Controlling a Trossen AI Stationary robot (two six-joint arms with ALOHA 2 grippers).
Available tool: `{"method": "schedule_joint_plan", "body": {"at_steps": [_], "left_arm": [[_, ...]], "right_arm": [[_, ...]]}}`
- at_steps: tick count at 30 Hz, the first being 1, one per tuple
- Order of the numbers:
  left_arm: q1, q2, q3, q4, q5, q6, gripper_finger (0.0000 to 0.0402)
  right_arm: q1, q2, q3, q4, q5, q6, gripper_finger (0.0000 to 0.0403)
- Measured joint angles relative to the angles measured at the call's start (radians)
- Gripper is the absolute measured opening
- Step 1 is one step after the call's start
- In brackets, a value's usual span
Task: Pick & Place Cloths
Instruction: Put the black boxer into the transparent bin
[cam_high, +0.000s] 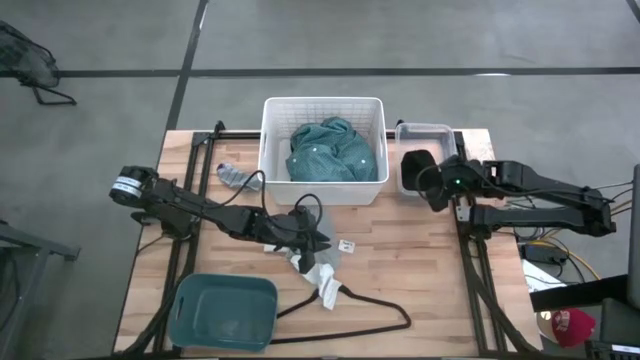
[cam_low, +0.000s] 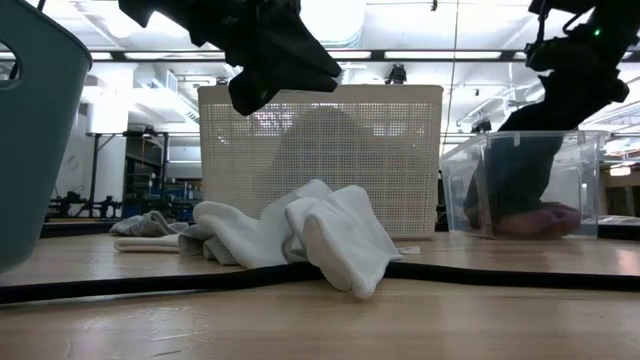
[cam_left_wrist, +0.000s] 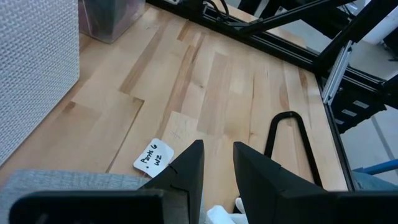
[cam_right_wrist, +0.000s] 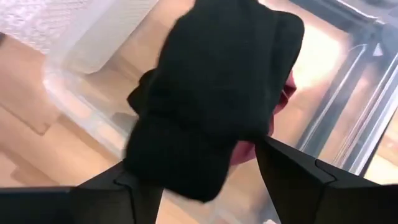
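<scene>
My left gripper (cam_high: 318, 243) (cam_left_wrist: 217, 163) hovers open with a narrow gap, well above the grey-white cloth (cam_high: 320, 275) (cam_low: 300, 235). That cloth lies bunched on the table across the black hanger's wire (cam_low: 500, 272). My right gripper (cam_high: 422, 178) (cam_right_wrist: 199, 162) is wide open over the clear bin (cam_high: 424, 132). The black cloth (cam_right_wrist: 217, 93) (cam_low: 515, 165) hangs between its fingers down into the bin, onto a maroon cloth (cam_low: 545, 218) (cam_right_wrist: 283, 102). The teal shirt (cam_high: 330, 150) sits in the white basket (cam_high: 272, 150). A small grey piece (cam_high: 235, 175) lies left of the basket. My right gripper's fingers stand wide on either side of the black cloth's upper end; whether one finger (cam_right_wrist: 124, 186) touches the cloth, I cannot tell. The cloth's lower part rests inside the clear bin.
A teal plastic tub (cam_high: 222, 312) stands at the near left. The hanger (cam_high: 370, 305) lies near the table's near edge. A small paper tag (cam_high: 347, 246) (cam_left_wrist: 153, 155) lies right of my left gripper. Bare wood stretches between the tag and the right arm's rails.
</scene>
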Motion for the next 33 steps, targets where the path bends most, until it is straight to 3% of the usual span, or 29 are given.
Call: {"method": "schedule_joint_plan", "body": {"at_steps": [9,11,15,19,24,33], "left_arm": [[0.000,0.000,0.000,0.000,-0.011,0.000,0.0092],[0.000,0.000,0.000,0.000,-0.011,0.000,0.0092],[0.000,0.000,0.000,0.000,-0.011,0.000,0.0092],[-0.002,0.000,0.000,0.000,-0.010,0.000,0.0092],[-0.002,0.000,0.000,-0.001,-0.007,0.000,0.0092],[-0.002,0.000,0.000,-0.002,-0.007,-0.003,0.0092]], "right_arm": [[0.000,0.000,0.092,0.018,-0.109,-0.043,0.0214],[0.001,-0.001,0.118,0.037,-0.077,-0.070,0.0209],[0.000,0.001,0.149,0.068,0.098,-0.109,0.0197],[0.000,0.013,0.124,0.066,0.112,-0.116,0.0177],[0.000,0.054,0.026,0.052,0.003,-0.082,0.0137],[-0.004,0.162,-0.023,0.090,0.121,-0.122,0.0042]]}}
